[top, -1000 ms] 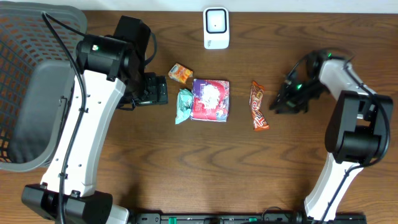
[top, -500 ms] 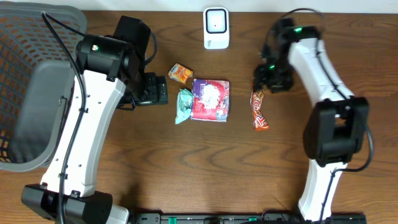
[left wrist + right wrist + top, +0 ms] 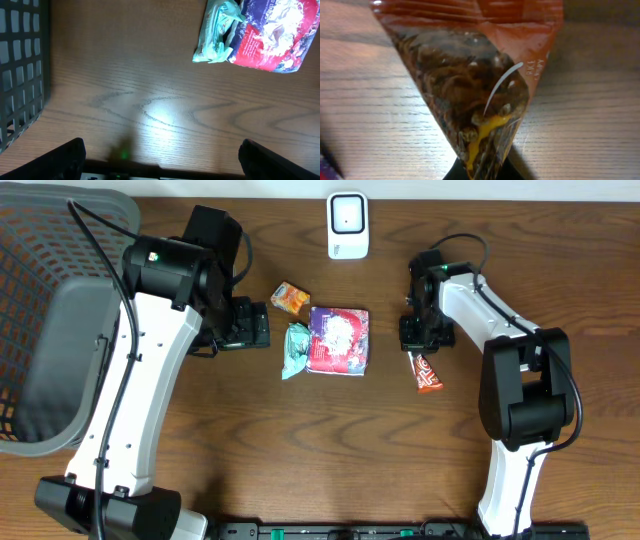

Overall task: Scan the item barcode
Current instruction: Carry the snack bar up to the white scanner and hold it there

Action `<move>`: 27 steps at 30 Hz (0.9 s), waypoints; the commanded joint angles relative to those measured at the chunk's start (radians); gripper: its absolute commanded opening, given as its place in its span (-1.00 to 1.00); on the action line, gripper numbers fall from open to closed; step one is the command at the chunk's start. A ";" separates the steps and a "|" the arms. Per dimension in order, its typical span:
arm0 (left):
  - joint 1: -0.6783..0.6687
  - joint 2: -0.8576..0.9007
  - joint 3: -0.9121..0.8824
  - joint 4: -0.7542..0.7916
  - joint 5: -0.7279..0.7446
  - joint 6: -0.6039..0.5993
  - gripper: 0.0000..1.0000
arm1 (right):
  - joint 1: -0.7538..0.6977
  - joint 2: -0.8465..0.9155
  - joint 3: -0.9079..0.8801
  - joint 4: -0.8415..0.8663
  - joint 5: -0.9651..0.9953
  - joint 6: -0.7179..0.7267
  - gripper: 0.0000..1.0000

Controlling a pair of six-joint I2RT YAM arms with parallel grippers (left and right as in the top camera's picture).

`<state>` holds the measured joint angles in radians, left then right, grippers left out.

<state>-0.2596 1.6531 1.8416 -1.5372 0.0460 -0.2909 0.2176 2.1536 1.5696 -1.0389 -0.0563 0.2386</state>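
- The right gripper [image 3: 421,335] is clamped on the middle of the orange snack bar [image 3: 428,372], which sits well right of the purple snack bag [image 3: 339,340].
- The left gripper [image 3: 250,325] has its jaws wide apart and empty, just beside the teal packet [image 3: 296,350].
- The white scanner [image 3: 347,225] stands at the far edge of the table.

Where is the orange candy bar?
In the overhead view, the candy bar is right of the purple bag, its middle pinched by the right gripper.

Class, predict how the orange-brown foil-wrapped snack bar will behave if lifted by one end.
The orange-brown foil-wrapped snack bar is probably fairly stiff: it lies straight. Its glossy wrapper looks slippery, so it may slide from a pinch. Flat-sided, it is unlikely to roll.
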 commanded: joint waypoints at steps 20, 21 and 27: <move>0.000 0.006 0.006 -0.002 -0.006 -0.001 0.96 | 0.111 0.137 0.388 0.841 -0.102 0.139 -0.98; 0.000 0.006 0.006 -0.002 -0.006 -0.001 0.96 | 0.116 0.151 0.388 0.871 -0.093 0.139 -0.98; 0.000 0.006 0.006 -0.002 -0.006 -0.001 0.96 | 0.086 0.138 0.402 0.867 -0.012 0.122 -0.98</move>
<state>-0.2596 1.6531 1.8416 -1.5372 0.0460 -0.2913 0.3416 2.3260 1.9499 -0.1555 -0.1368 0.3637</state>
